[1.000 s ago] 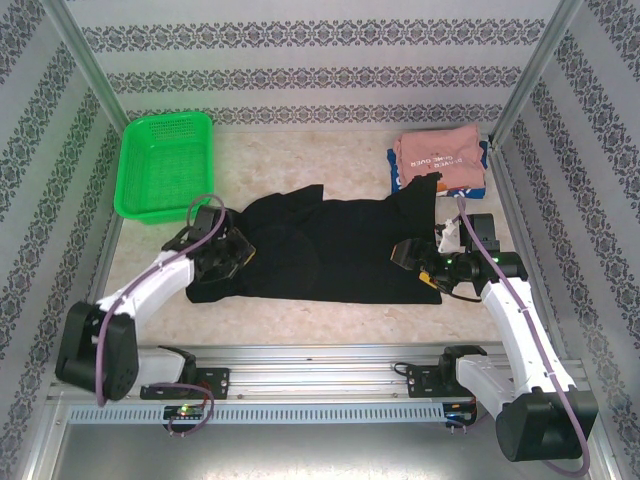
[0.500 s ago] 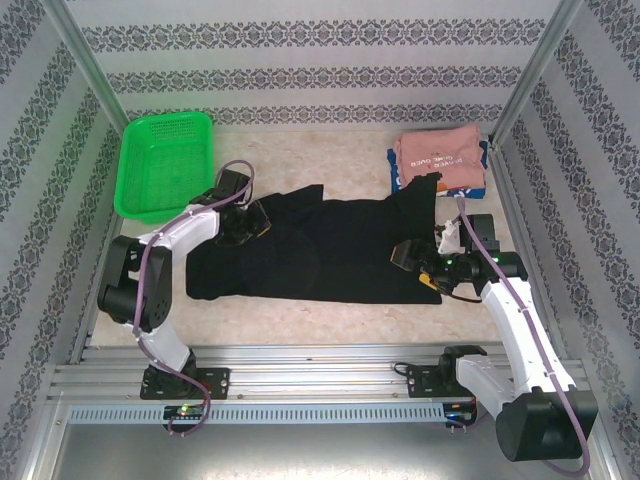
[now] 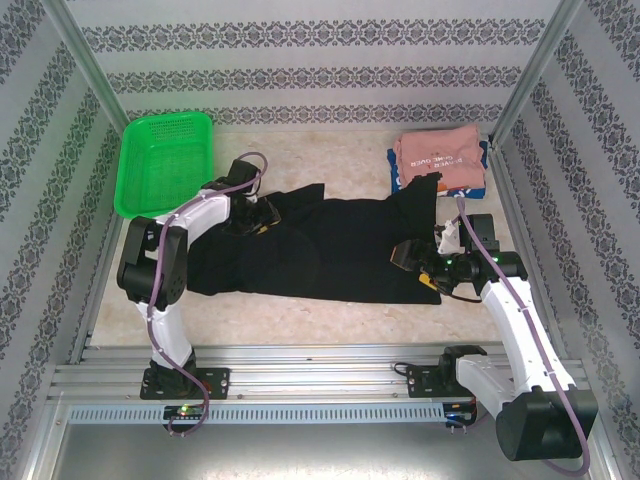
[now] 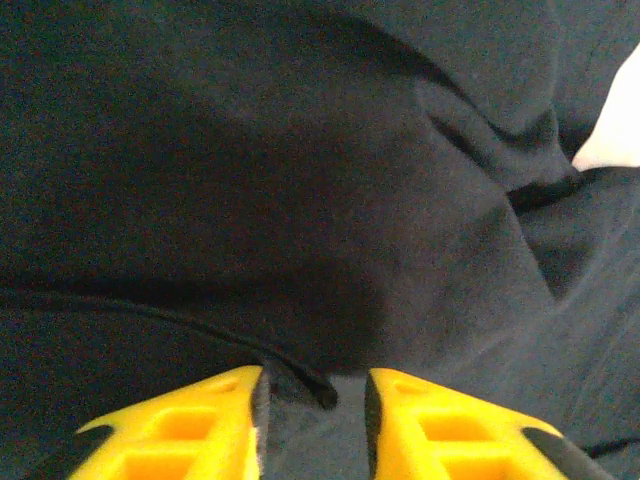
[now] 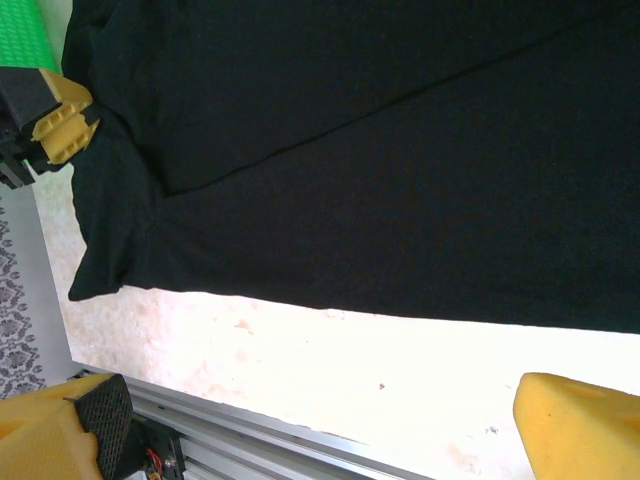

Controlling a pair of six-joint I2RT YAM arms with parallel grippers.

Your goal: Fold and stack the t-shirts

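Two shirts looked finished: the pink shirt (image 3: 437, 152) lay folded on the blue shirt (image 3: 396, 172) at the far right corner. One was left to do: the black shirt (image 3: 330, 250) lay across the middle of the table (image 3: 300, 312), only partly folded. The left gripper (image 3: 262, 215) sat at its far left end, jaws slightly apart around a hem. The right gripper (image 3: 414, 268) hung wide open over its right end.
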